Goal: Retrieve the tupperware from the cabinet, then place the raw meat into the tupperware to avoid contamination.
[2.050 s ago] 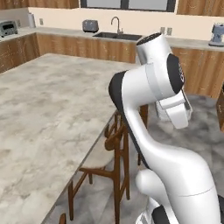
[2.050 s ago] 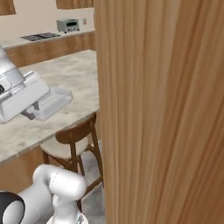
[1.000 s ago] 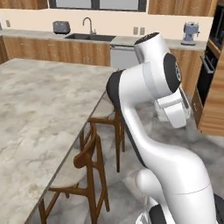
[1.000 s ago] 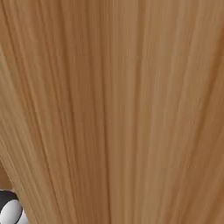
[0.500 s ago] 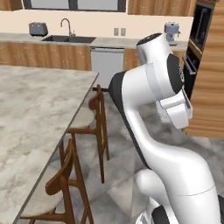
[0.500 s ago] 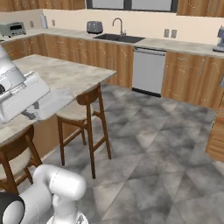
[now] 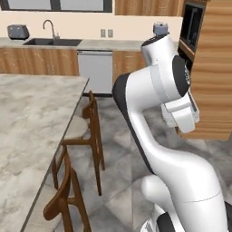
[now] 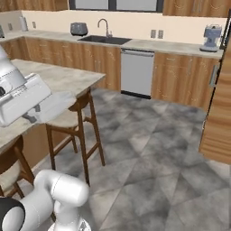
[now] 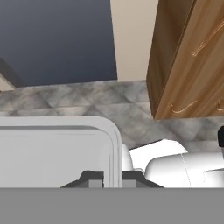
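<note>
My gripper [image 9: 112,179] is shut with the clear tupperware between its fingertips [image 9: 92,176], and it hangs folded close to my own body above the grey tile floor. In the right base view the gripper [image 8: 37,115] sits at the left, just over the island's edge. A warm-brown wood cabinet [image 9: 192,57] with carved ornaments on its front stands at the upper right of the hand view, well away from the gripper. The raw meat is out of view.
A marble-topped island [image 7: 31,118] with wooden stools [image 7: 86,131] lies to the left. The back counter holds a sink [image 8: 106,38], toaster [image 8: 79,29] and mixer [image 8: 210,38], with a dishwasher [image 8: 136,72] below. A tall wood unit with an oven [image 7: 213,86] rises at the right.
The base has turned, so both base views have swept across the kitchen and the wood panel that filled the right view is gone. The arm keeps its folded pose, gripper still shut.
</note>
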You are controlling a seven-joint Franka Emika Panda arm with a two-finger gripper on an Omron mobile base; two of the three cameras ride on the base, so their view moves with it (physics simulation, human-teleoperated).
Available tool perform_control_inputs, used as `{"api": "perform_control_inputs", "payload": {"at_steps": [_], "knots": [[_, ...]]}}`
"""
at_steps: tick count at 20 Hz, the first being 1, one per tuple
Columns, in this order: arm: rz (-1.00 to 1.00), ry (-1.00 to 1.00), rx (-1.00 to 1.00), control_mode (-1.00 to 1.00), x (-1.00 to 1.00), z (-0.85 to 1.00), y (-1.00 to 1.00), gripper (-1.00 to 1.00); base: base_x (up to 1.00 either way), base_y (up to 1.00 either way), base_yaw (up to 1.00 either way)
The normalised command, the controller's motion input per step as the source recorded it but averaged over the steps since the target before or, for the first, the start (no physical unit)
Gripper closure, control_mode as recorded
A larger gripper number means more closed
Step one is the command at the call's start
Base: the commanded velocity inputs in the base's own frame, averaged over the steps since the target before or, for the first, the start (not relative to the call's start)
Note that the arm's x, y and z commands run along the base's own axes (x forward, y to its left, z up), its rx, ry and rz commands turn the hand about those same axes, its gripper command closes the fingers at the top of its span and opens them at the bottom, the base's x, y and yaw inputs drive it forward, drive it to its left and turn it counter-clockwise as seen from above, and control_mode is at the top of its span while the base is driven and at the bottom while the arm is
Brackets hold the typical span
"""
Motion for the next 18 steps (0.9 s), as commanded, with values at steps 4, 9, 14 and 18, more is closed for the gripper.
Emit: {"api": "perform_control_inputs", "payload": {"at_steps": [4, 9, 14, 18], "knots": [[0.00, 0.00, 0.00, 1.00, 0.00, 0.00, 0.00, 1.00, 0.22, 0.61, -0.17], [0.00, 0.00, 0.00, 1.00, 0.00, 0.00, 0.00, 1.00, 0.48, 0.49, -0.12], [0.00, 0.00, 0.00, 1.00, 0.00, 0.00, 0.00, 1.00, 0.95, -0.05, 0.00], [0.00, 0.00, 0.00, 1.00, 0.00, 0.00, 0.00, 1.00, 0.97, 0.00, -0.03]]}}
